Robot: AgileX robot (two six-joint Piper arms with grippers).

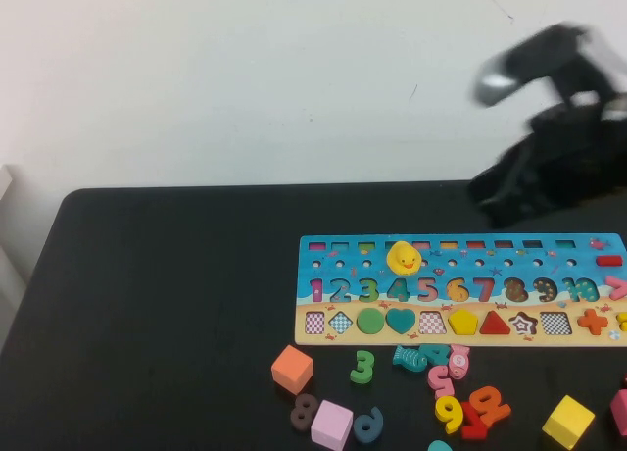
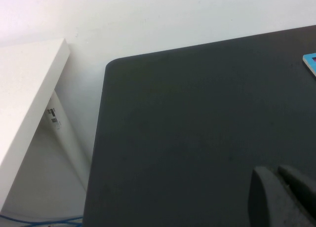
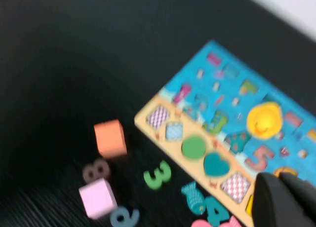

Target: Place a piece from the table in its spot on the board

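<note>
The yellow pentagon piece [image 1: 463,322] lies flat in a slot of the tan strip of the board [image 1: 549,265], between a checkered empty slot and the red triangle. My right gripper [image 1: 493,202] hangs blurred above the board's far right side, shut and holding nothing. In the right wrist view its fingers [image 3: 276,185] press together over the board [image 3: 217,74] and hide most of the piece [image 3: 249,206]. My left gripper [image 2: 274,172] is shut over the bare table [image 2: 187,128], with only a corner of the board [image 2: 310,63] in its view.
A yellow duck [image 1: 404,258] sits on the board's blue part. In front of the board lie an orange cube [image 1: 292,369], a pink cube [image 1: 331,424], a yellow cube [image 1: 568,422], a green 3 [image 1: 363,366] and several loose numerals [image 1: 460,407]. A white shelf [image 2: 24,89] stands beside the table's left edge.
</note>
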